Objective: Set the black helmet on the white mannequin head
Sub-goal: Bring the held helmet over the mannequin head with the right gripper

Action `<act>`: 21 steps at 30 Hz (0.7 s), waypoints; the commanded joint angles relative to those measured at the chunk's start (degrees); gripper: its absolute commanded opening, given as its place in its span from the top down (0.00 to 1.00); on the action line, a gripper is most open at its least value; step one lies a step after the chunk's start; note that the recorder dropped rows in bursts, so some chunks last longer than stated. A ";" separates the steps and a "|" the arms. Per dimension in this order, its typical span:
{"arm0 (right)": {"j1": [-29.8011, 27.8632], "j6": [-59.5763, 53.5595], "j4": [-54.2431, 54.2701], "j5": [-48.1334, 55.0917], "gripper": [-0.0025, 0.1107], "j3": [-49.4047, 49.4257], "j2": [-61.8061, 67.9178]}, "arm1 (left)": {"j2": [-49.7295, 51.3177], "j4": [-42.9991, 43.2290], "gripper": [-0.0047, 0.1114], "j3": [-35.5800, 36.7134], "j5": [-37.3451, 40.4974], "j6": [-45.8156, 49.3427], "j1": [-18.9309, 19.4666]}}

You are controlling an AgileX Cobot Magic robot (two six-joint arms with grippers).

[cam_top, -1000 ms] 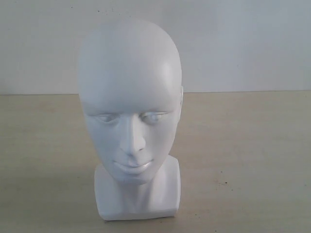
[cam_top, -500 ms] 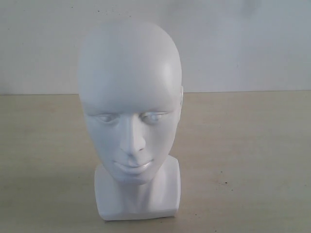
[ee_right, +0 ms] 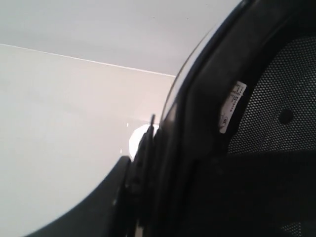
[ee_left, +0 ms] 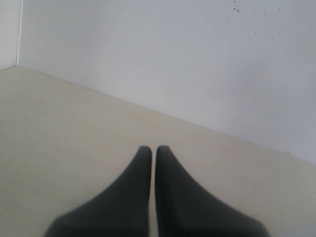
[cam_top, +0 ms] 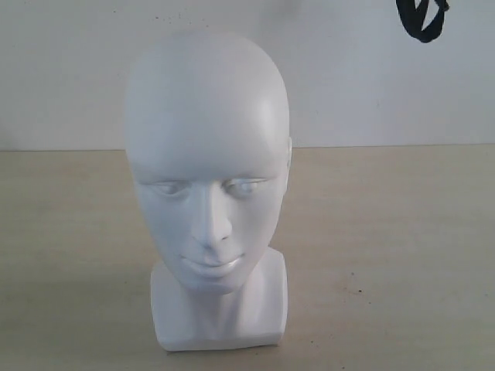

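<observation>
Filling the right wrist view, the black helmet (ee_right: 207,84) sits hard against the right hand (ee_right: 165,212), whose dark fingers appear to pinch its rim from both sides, with the mesh lining (ee_right: 276,94) and a small white label (ee_right: 232,106) facing the camera. In the exterior view only a black loop (cam_top: 421,19) shows at the upper edge, high and to the right of the white mannequin head (cam_top: 207,154), which stands upright and bare on the pale table (cam_top: 402,255) before a white wall (cam_top: 371,85). The left hand (ee_left: 149,150), fingers pressed together and holding nothing, hangs over the table near the wall.
</observation>
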 commanded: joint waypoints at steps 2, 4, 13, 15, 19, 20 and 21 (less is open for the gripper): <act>1.00 -0.47 5.30 -10.70 0.98 -1.05 -4.34 | -0.13 0.08 0.92 0.17 -0.28 0.15 0.14; 1.00 -1.04 5.30 -12.88 0.98 -1.56 -5.01 | -0.13 0.08 0.92 0.17 -0.28 0.15 0.14; 1.44 -9.33 5.30 -19.75 0.98 -14.27 -4.66 | -0.13 0.08 0.92 0.17 -0.28 0.15 0.14; 2.33 -4.75 5.30 -18.55 0.98 -16.75 -4.12 | -0.13 0.08 0.92 0.17 -0.28 0.15 0.14; 6.25 3.80 5.30 -16.50 0.98 -19.97 -2.72 | -0.13 0.08 0.92 0.17 -0.28 0.15 0.14; 7.37 5.02 5.30 -15.80 0.98 -20.58 -2.12 | -0.13 0.08 0.92 0.17 -0.28 0.15 0.14; 8.47 6.91 5.30 -14.56 0.98 -21.37 -1.64 | -0.13 0.08 0.92 0.17 -0.28 0.15 0.14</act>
